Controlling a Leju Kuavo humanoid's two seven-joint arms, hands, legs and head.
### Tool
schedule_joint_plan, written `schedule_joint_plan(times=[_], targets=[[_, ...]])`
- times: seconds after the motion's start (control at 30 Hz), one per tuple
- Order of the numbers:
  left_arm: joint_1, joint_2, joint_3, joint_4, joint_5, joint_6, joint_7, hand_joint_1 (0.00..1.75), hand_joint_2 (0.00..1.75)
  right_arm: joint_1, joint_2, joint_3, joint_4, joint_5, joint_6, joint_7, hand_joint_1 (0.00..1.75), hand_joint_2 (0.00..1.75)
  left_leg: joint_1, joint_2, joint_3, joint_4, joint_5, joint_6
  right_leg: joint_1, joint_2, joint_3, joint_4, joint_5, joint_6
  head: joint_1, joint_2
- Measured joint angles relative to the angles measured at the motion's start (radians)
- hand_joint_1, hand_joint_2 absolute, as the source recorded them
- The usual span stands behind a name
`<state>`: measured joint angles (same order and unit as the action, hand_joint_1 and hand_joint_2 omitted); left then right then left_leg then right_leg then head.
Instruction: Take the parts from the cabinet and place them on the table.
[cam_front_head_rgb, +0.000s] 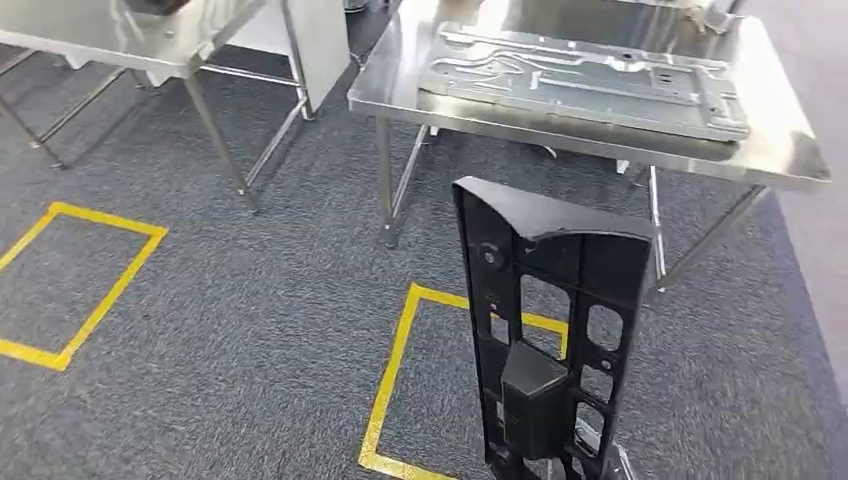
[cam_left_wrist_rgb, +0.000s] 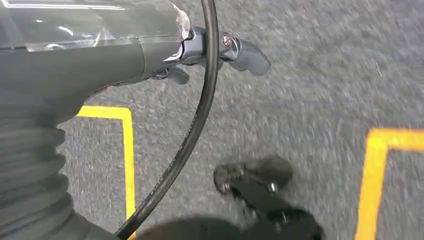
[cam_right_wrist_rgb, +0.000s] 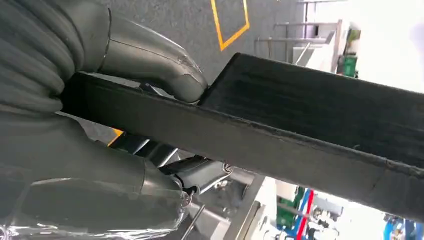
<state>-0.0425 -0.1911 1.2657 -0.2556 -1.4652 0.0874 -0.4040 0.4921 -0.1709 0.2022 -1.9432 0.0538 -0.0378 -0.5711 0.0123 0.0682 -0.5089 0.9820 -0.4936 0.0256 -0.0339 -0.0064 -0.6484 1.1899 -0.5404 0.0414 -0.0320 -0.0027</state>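
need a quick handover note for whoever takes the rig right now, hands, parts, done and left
Right hand: grips the black plastic part, held upright in front of the steel table.
Left hand: holds nothing, hanging over the carpet beside the yellow floor marking.
Done: a grey stamped metal panel lies flat on the table.
Left: set the black part on the table.

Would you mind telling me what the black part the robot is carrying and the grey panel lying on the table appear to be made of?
The black part, gripped by the right hand, looks like matte moulded plastic: dull surface, cut-out windows, thin ribs. The grey panel appears to be stamped sheet metal with a satin finish, given its pressed ridges and soft sheen. The table seems to be stainless steel, since it mirrors the light.
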Motion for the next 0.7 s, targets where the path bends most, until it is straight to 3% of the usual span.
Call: schedule_joint_plan(times=[0.03,0.07,0.1,0.2,0.23,0.27,0.3,0.33,0.4,0.43,0.47,0.53,0.57,0.6,0.7], targets=[[0.0,-0.001,0.0,0.0,0.0,0.0,0.0,0.0,1.75,0.0,0.0,0.0,0.0,0.0,0.0,0.0,1.75,1.75,0.001,0.012,0.005,0.004,-0.006,-0.006,-0.001,-0.022,0.058,-0.105,0.047,0.0,0.0,0.0],[-0.001,0.0,0.0,0.0,0.0,0.0,0.0,0.0,1.75,-0.001,0.0,0.0,0.0,0.0,0.0,0.0,1.75,1.75,-0.003,0.02,0.01,0.008,-0.012,-0.014,0.001,-0.073,0.094,-0.174,0.056,-0.002,0.0,0.0],[0.0,-0.001,0.0,0.0,0.0,0.0,0.0,0.0,1.75,-0.004,0.0,0.0,0.0,0.0,0.0,0.001,1.75,1.75,-0.009,0.026,0.008,0.014,-0.02,-0.023,0.009,-0.066,0.094,-0.179,0.053,-0.01,0.0,0.0],[-0.005,-0.001,0.0,0.0,0.0,0.001,0.0,0.0,1.75,0.0,0.0,0.0,0.0,0.0,-0.001,0.001,1.75,1.75,-0.007,0.053,0.025,0.01,-0.025,-0.038,0.016,-0.033,0.086,-0.174,0.049,-0.027,0.0,0.0],[-0.007,-0.001,0.0,0.0,0.0,0.001,0.0,0.0,1.75,0.002,0.0,0.0,-0.001,0.001,-0.002,0.001,1.75,1.75,-0.005,0.06,0.024,0.012,-0.033,-0.045,0.009,-0.019,0.09,-0.179,0.054,-0.036,0.0,0.0],[-0.007,-0.001,0.0,0.0,0.0,0.001,0.0,0.0,1.75,0.004,0.0,0.0,-0.001,0.007,-0.005,0.001,1.75,1.75,0.001,0.013,0.019,0.034,-0.054,-0.054,0.007,-0.015,0.09,-0.181,0.057,-0.041,0.0,0.0],[-0.006,-0.001,0.0,0.0,0.001,0.002,0.0,0.0,1.75,0.002,0.0,0.0,-0.001,0.016,-0.011,0.002,1.75,1.75,0.001,-0.03,-0.006,0.091,-0.09,-0.056,0.006,-0.009,0.088,-0.181,0.057,-0.049,0.0,0.0],[-0.005,-0.001,0.0,0.0,0.001,0.003,0.001,0.0,1.75,0.001,-0.002,0.0,-0.001,0.026,-0.02,0.004,1.75,1.75,0.001,-0.05,-0.045,0.176,-0.131,-0.057,0.009,-0.004,0.088,-0.181,0.056,-0.053,0.0,0.0],[-0.001,-0.001,0.0,0.0,0.001,0.004,0.003,0.0,1.75,0.002,-0.001,0.0,-0.001,0.034,-0.026,0.005,1.75,1.75,0.001,-0.06,-0.119,0.32,-0.176,-0.057,0.015,0.013,0.09,-0.18,0.054,-0.057,0.0,0.0],[0.001,-0.001,0.0,0.0,0.002,0.004,0.003,0.0,1.75,0.003,-0.001,0.0,0.0,0.034,-0.027,0.006,1.75,1.75,0.0,-0.06,-0.135,0.339,-0.169,-0.055,0.017,0.02,0.092,-0.179,0.052,-0.058,0.0,0.0],[0.001,-0.001,0.0,0.0,0.002,0.005,0.005,0.0,1.75,0.003,-0.001,0.0,0.0,0.034,-0.027,0.006,1.75,1.75,0.0,-0.06,-0.132,0.317,-0.143,-0.052,0.019,0.025,0.094,-0.178,0.051,-0.06,0.0,0.0],[0.001,-0.001,0.0,0.0,0.002,0.005,0.005,0.0,1.75,0.003,-0.001,0.0,0.0,0.035,-0.027,0.006,1.75,1.75,-0.001,-0.061,-0.069,0.154,-0.034,-0.04,0.021,0.037,0.103,-0.175,0.044,-0.057,0.0,0.0],[0.001,0.0,0.0,0.0,0.002,0.005,0.005,0.0,1.75,0.003,-0.001,0.0,-0.001,0.035,-0.027,0.006,1.75,1.75,-0.002,-0.063,-0.038,0.074,0.004,-0.032,0.021,0.039,0.107,-0.174,0.04,-0.055,0.0,0.0],[-0.001,0.001,0.0,0.0,0.002,0.005,0.005,0.0,1.75,0.004,-0.001,0.0,-0.001,0.036,-0.027,0.006,1.75,1.75,-0.009,-0.065,-0.029,0.058,-0.014,-0.028,0.027,0.04,0.106,-0.172,0.037,-0.05,0.0,0.0],[-0.002,0.001,0.0,0.0,0.002,0.005,0.006,0.0,1.75,0.005,-0.001,0.0,-0.001,0.036,-0.03,0.007,1.75,1.75,-0.013,-0.065,-0.029,0.046,-0.011,-0.017,0.021,0.043,0.1,-0.174,0.041,-0.034,0.0,0.0]])
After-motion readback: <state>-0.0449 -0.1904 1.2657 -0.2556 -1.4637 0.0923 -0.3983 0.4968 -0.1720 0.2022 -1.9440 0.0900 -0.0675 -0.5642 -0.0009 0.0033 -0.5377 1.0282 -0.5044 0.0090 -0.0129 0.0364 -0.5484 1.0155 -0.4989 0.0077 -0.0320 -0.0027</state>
